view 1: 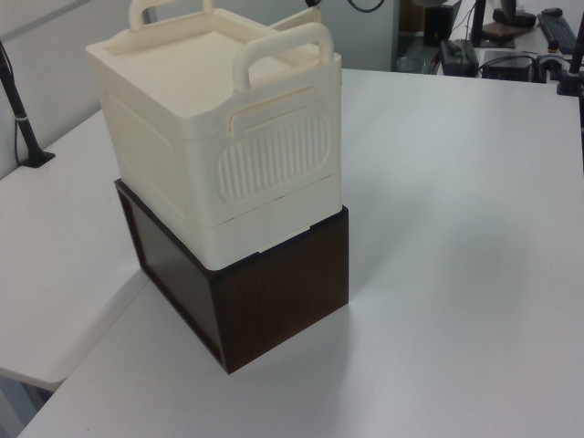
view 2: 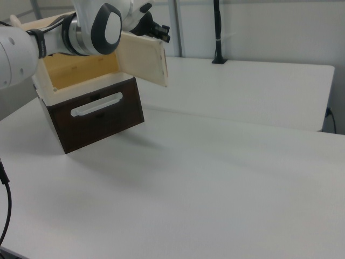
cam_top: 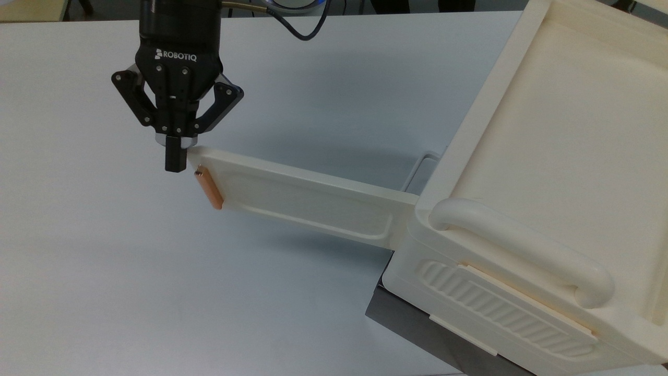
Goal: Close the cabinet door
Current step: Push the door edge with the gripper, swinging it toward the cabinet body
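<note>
**Gripper at the free end of the open door**

The cabinet door (cam_top: 308, 201) stands swung out from the cabinet (cam_top: 548, 172), reaching toward the top view's left over the white tabletop (cam_top: 156, 271). The gripper (cam_top: 176, 161), jaws closed on nothing, touches the door's far corner just above the copper handle (cam_top: 209, 188). The cabinet rests on a dark brown box (view 1: 265, 292).

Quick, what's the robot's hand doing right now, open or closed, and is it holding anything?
Hand: closed, holding nothing, its tip at the free end of the cabinet door.
</note>
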You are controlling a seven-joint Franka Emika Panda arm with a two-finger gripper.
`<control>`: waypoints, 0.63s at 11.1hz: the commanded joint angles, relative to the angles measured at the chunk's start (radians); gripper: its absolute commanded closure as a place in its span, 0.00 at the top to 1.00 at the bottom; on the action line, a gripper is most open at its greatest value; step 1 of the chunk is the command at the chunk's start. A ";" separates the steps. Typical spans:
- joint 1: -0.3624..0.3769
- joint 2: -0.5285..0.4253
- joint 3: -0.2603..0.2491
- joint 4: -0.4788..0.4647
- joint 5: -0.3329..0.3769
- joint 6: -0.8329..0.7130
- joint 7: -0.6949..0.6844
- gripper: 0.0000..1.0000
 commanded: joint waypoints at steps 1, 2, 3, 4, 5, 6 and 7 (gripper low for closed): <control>0.012 -0.026 0.001 0.003 0.002 -0.109 -0.020 0.00; 0.012 -0.035 0.001 0.003 0.009 -0.142 -0.024 0.00; 0.015 -0.044 0.002 0.001 0.050 -0.182 -0.061 0.00; 0.022 -0.049 0.002 0.003 0.112 -0.231 -0.117 0.00; 0.022 -0.067 0.002 0.003 0.165 -0.288 -0.173 0.00; 0.024 -0.078 0.004 0.004 0.207 -0.343 -0.216 0.00; 0.024 -0.090 0.016 0.004 0.242 -0.392 -0.256 0.00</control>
